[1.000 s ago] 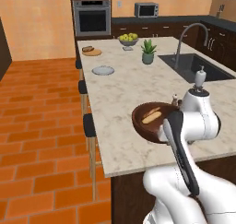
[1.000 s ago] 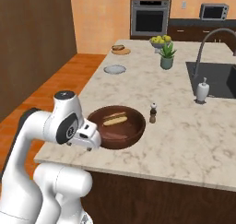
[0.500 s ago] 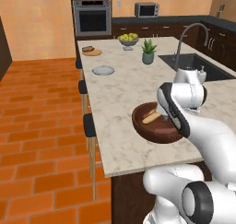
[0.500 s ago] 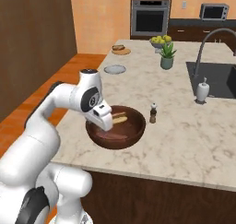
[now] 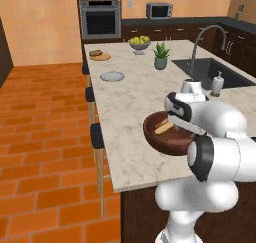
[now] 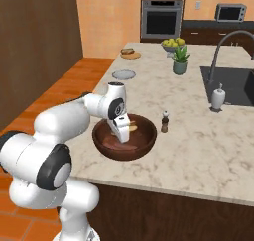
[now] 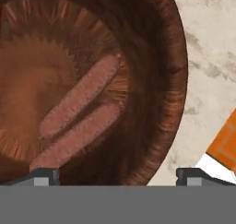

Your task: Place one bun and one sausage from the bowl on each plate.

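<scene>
Hand lowered into bowl, jaws wide over sausages

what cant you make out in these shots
- Bowl contents: the end effector and arm cover part of them in the right base view.
- Bowl's left side: cut off by the hand view's edge.
- Food on the tan plate: too small to identify in the left base view.
</scene>
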You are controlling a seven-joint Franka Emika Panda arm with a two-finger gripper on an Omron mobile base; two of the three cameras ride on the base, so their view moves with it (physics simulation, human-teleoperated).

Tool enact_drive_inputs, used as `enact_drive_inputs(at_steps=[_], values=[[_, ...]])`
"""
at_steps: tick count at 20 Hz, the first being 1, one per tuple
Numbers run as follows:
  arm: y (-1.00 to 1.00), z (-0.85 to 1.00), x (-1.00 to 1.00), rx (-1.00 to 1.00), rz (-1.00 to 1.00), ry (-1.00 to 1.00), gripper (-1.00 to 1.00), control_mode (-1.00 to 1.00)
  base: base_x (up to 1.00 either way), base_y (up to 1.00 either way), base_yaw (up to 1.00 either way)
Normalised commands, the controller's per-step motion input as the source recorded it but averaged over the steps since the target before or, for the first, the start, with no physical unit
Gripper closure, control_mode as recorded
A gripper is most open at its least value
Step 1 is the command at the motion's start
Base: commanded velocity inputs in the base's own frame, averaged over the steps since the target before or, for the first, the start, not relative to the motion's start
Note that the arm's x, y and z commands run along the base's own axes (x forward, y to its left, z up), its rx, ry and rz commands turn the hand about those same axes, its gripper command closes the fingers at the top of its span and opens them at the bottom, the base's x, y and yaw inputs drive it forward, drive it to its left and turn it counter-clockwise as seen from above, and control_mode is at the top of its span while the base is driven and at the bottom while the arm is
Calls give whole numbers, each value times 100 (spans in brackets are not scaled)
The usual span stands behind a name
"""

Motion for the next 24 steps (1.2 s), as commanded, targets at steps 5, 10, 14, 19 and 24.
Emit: enact_drive_inputs(at_steps=[5,10,14,19,24], values=[[-22,-25,30,2,-7,2,-100,-100,0,0,0],[0,-40,5,0,0,0,-100,-100,0,0,0],[0,-59,16,0,0,0,-100,-100,0,0,0],[0,-51,25,0,0,3,-100,-100,0,0,0],[0,-19,34,0,1,5,-100,-100,0,0,0]])
